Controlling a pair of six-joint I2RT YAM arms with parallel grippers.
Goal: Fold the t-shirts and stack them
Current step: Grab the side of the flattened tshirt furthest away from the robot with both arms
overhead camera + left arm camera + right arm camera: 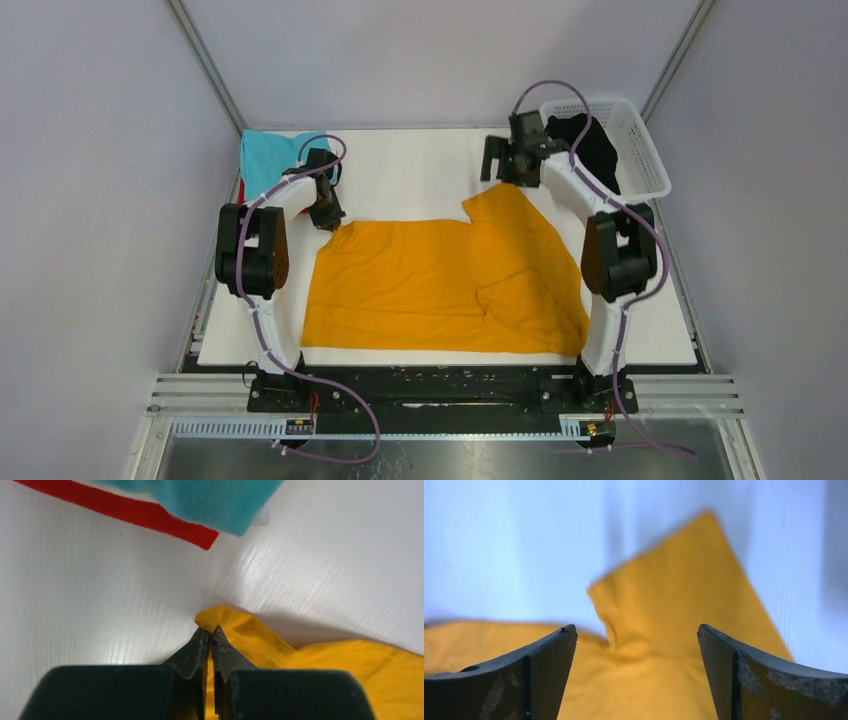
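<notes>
Surface: white table, pale grey walls, 2 arms at the near edge.
Shirt: large mustard-orange cloth t-shirt spread mid-table, right half rumpled.
Left gripper: jaws pinched tight on the shirt's far-left corner, only a nub past the tips.
Right gripper: jaws wide apart, holding nothing, hovering over the far-right flap.
Risk 1: thin pinch, a hard pull could slip it free.
Risk 2: lifting 1 corner alone would skew the cloth.
Risk 3: a leftward drag may snag the folded teal t-shirt and red t-shirt beneath it.
</notes>
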